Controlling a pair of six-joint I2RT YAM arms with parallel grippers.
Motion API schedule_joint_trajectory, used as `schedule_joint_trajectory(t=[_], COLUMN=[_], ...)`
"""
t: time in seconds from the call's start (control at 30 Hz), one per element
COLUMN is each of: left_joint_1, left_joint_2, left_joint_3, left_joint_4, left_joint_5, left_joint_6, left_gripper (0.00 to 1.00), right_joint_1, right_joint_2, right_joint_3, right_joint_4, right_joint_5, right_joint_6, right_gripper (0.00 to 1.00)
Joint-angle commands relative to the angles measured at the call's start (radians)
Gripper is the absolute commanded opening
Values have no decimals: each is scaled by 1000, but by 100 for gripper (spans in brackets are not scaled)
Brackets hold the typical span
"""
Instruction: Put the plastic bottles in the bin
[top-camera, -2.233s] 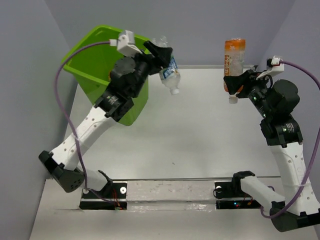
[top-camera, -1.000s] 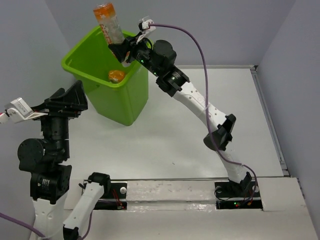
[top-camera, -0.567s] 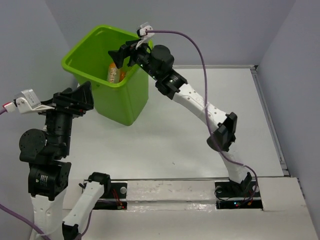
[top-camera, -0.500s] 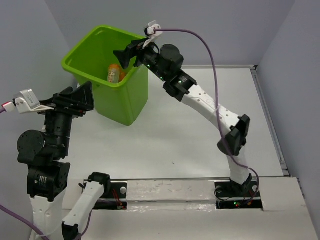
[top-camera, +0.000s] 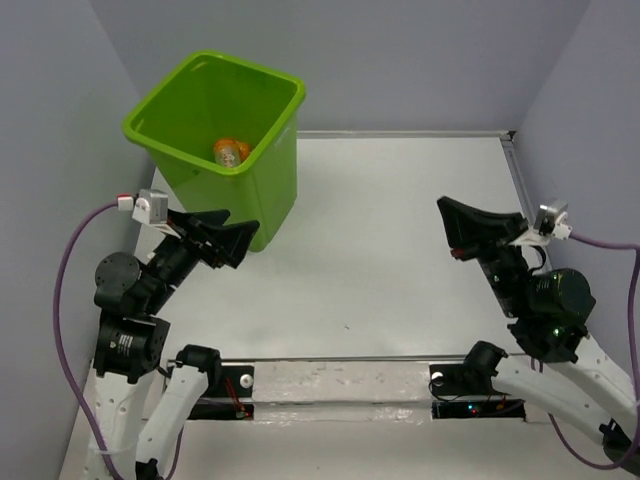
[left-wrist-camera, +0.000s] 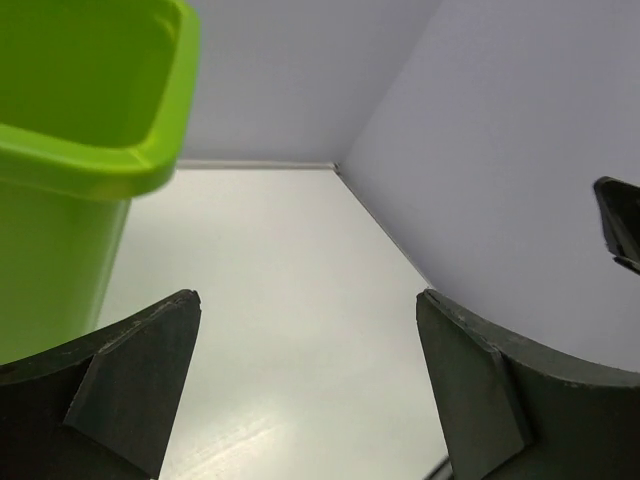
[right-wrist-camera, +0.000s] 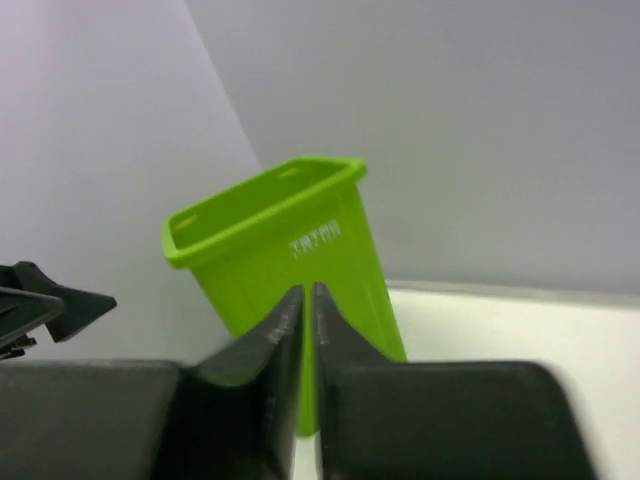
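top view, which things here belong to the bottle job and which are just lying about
Part of the job:
bin
orange bottle, inside the bin
left hand, open, holding nothing
right hand, shut, holding nothing

Not part of the job:
purple cable on the left arm
table

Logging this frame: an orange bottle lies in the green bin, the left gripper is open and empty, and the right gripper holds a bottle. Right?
No: the right gripper holds nothing; the right wrist view shows it shut with no bottle in it. The orange bottle does lie in the green bin, and the left gripper is open and empty.
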Motion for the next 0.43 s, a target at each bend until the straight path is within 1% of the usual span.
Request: schedule_joint_trajectory(t=[0.0,0.03,0.07,0.13,0.2,0.27,0.33,0.37,0.4], left_joint_1=[-6,-8,-9,-11,-11,-11,-9,-11,-11], left_joint_2=[-76,-86,-105,-131,-136,-129,-118,-103,-96], left_joint_3=[-77,-100,-143,-192,-203,-199,-157,-116,-94], left_joint_4=[51,52,52,68,101,129,151,152,161], left_joint_5=[201,201,190,172,173,188,196,188,182], left_joint_6=[-6,-15,-26,-43,-54,-57,-40,-32,-29], left_gripper=[99,99,99,99,99,99,99,99,99], right_joint_1=[5,5,5,5,5,5,5,5,5], right_joint_2=[-228,-270,-328,-356,-350,-324,-266,-244,-224], right_joint_3=[-229,-259,-282,-311,-291,-219,-146,-59,-13], right_joint_4=[-248,-270,-344,-397,-411,-413,-420,-434,-442], right_joint_5=[140,142,142,155,157,140,128,126,122], right_joint_6=[139,159,192,209,211,182,150,121,107], right_gripper=[30,51,98,100,100,100,100,100,100])
